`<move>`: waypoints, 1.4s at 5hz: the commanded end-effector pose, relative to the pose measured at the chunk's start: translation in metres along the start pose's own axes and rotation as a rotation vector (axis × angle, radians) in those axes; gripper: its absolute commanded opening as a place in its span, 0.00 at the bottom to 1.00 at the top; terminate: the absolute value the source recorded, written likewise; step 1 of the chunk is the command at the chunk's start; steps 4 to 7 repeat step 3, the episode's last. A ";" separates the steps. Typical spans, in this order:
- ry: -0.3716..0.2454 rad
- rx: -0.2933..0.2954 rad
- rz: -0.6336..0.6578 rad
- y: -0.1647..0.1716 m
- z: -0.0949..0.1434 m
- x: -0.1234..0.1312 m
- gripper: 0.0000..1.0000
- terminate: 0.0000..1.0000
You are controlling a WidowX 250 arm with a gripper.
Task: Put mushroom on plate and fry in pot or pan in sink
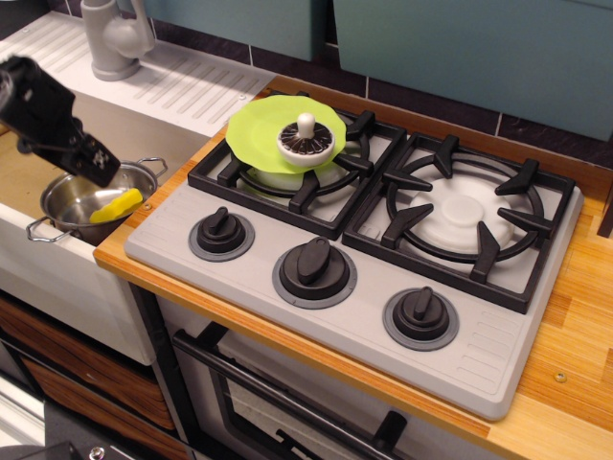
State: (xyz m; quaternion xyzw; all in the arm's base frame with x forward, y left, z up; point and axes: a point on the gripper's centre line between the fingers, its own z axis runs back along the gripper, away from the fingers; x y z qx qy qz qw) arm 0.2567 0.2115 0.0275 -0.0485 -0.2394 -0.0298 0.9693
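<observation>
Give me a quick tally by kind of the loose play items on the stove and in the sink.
Mushroom: 1, on the plate
Plate: 1, on the rear-left burner
Fry: 1, in the pot
Pot: 1, in the sink
Total: 4

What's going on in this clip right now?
A single robot arm is working at a toy kitchen. The mushroom sits on the green plate, which rests on the rear left burner of the stove. The yellow fry lies inside the steel pot, which stands in the sink. The end effector hangs just above the pot's rim, apart from the fry; whether it is open is hard to tell. Both placements look done.
</observation>
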 end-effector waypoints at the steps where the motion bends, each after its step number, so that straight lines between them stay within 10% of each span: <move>1: 0.008 0.142 -0.028 -0.018 0.052 0.033 1.00 0.00; 2: 0.065 0.239 -0.018 -0.038 0.081 0.047 1.00 0.00; 3: 0.123 0.293 0.010 -0.058 0.104 0.058 1.00 1.00; 7: 0.123 0.293 0.010 -0.058 0.104 0.058 1.00 1.00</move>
